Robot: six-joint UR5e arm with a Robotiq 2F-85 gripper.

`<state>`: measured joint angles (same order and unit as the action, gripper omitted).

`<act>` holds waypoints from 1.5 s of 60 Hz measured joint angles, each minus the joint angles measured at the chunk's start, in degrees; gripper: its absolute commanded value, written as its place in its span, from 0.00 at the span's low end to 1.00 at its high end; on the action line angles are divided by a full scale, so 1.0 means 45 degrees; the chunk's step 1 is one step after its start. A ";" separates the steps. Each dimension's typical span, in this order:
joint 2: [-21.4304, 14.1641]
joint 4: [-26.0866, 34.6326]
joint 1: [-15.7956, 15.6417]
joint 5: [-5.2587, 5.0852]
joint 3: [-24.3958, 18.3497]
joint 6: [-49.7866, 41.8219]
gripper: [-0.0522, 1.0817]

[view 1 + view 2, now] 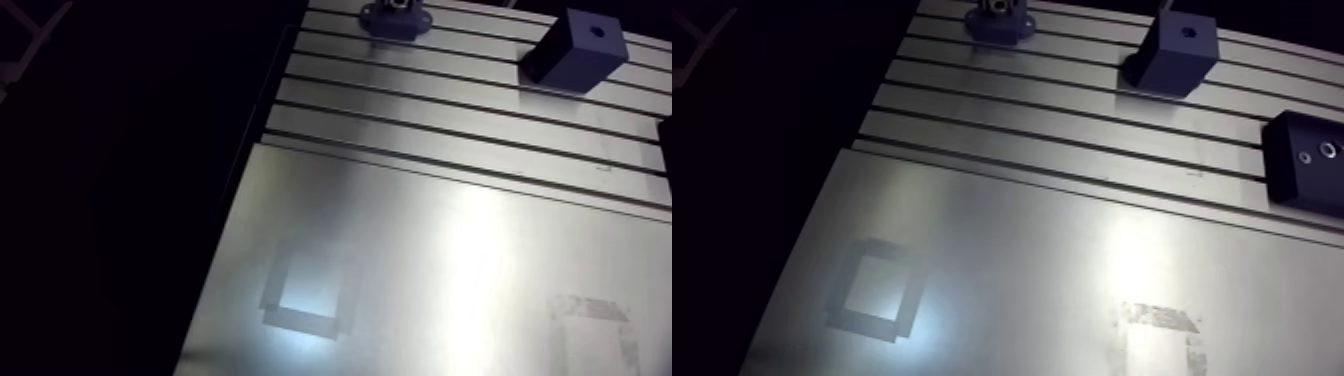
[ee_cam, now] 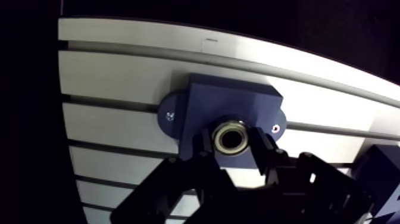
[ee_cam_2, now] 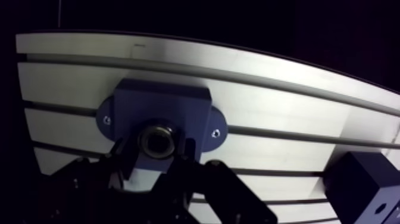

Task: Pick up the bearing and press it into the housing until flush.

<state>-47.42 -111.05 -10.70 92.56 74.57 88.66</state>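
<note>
Aluminium table point(image 1: 450, 230) in the arm view bears the blue housing point(image 1: 395, 20) near its far edge, a dark block point(image 1: 575, 48) apart from it. Wrist view: the gripper point(image 2: 232, 152) clamps the bearing point(image 2: 231, 137) between both fingers, centred on the housing's bore, probably so it presses in straight

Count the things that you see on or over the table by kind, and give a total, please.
bearing: 1
housing: 1
dark blocks: 2
Total: 4
</note>
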 measured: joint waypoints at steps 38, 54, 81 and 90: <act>0.0031 -0.0017 0.0044 0.0007 0.0013 0.0024 0.59; 0.0056 -0.0021 0.0052 0.0008 0.0018 0.0039 0.51; -0.0191 0.0005 -0.0012 -0.0088 -0.0015 0.0038 0.07; -0.0441 0.0083 -0.0033 -0.0107 -0.0009 -0.0111 0.70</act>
<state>-49.40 -110.68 -10.85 92.08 74.53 88.17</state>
